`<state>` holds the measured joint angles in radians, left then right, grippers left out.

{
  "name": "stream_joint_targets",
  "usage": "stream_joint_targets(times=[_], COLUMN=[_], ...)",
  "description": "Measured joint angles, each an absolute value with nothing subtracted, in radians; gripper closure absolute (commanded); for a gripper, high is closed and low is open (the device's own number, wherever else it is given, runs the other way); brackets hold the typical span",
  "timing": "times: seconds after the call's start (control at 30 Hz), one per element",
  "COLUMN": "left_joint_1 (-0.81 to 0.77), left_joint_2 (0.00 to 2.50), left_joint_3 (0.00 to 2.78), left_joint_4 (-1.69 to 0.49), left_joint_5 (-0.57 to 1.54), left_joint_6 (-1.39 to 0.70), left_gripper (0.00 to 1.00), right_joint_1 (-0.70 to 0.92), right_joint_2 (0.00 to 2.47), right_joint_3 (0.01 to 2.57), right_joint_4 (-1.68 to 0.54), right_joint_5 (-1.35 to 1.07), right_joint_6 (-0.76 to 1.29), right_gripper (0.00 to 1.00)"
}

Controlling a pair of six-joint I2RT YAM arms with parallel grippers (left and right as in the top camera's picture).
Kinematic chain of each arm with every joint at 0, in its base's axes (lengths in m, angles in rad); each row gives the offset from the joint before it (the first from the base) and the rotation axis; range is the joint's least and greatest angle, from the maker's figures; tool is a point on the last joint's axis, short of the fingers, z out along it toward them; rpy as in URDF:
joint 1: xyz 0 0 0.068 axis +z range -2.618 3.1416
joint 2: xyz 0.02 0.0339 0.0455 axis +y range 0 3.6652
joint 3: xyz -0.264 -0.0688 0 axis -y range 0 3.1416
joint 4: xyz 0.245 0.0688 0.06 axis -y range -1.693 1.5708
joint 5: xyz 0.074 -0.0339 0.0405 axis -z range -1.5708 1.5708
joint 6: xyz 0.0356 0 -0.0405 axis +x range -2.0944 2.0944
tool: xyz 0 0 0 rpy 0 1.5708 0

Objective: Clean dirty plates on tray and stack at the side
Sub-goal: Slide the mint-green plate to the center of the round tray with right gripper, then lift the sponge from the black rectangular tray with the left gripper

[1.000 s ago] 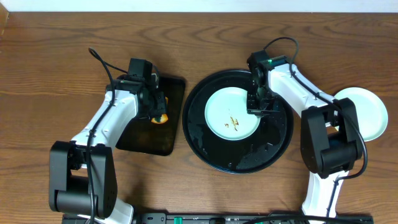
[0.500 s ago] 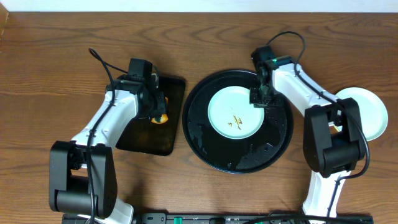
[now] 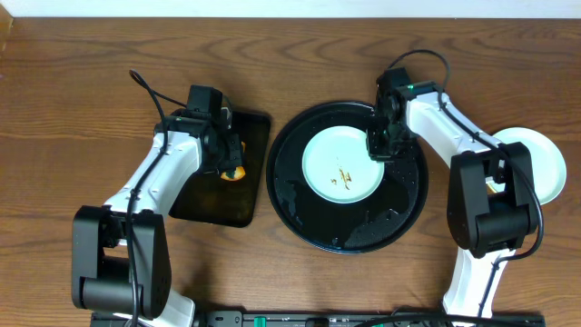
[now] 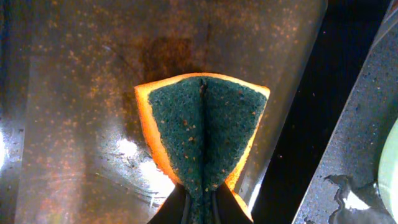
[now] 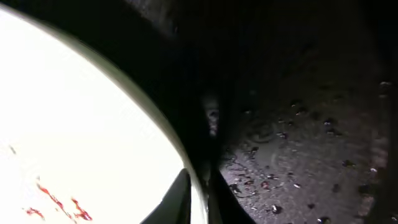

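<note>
Your right gripper [image 3: 379,147] is on the round tray [image 3: 399,204], at the upper right rim of the dirty plate [image 3: 336,163]. In the right wrist view its fingers [image 5: 179,198] stand nearly together, one on each side of the pale rim. The jaws are closed down on the edge of that plate, with the plate's face spreading off to the left of the gripper.

The plate lies flat inside the tray, a little toward the tray's far side, and leaves a wide crescent of wet black surface bare on the near side. Brown smears [image 3: 343,176] mark the plate just below its middle (they look reddish in the wrist view, low on the left).

The round tray sits right of the middle of the tabletop [image 3: 91,91]. Another plate [image 3: 545,168] lies on the bare wood near the tabletop's right edge, well apart from the tray and partly hidden behind the right arm.

Your left gripper [image 4: 200,208] is over the rectangular tray [image 3: 213,204], which lies just left of the round one. Its jaws are pinched tight on a sponge [image 4: 202,130], folding it so the dark green face bulges out and the orange shows along the edges. The sponge hangs near that tray's right edge, above a wet, speckled surface.
</note>
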<state>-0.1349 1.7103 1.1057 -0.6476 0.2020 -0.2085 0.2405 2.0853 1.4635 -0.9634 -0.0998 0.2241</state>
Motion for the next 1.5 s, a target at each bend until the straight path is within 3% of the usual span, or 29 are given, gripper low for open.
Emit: stream_joint_targets(times=[0.53,0.83,1.13,1.37,1.5], left_joint_1=[-0.135,-0.135,-0.135,-0.127,-0.128], left_joint_2=[1.711,1.715,1.845,1.860,1.860], left_joint_3=[1.106,1.106,1.106,1.113,1.113], left_joint_4=[-0.643,-0.533,-0.544,-0.553,-0.554], left_joint_5=[0.202,0.135,0.113,0.240,0.212], left_joint_6=[-0.208,-0.208,-0.208,-0.150,-0.168], left_gripper=[0.91,0.91,0.92,0.92,0.92], right_joint_1=[0.239,0.239,0.239,0.239,0.239], right_joint_2=[2.028,2.027,2.027,2.027,2.027], right_joint_3=[1.369,1.368,1.368,1.368,1.368], right_joint_4=[-0.874,-0.871,-0.871,-0.871,-0.873], right_joint_5=[-0.123,-0.124,-0.124,-0.125,-0.125], right_joint_6=[0.216,0.216,0.216,0.216,0.216], right_gripper=[0.99,0.99,0.99,0.99,0.99])
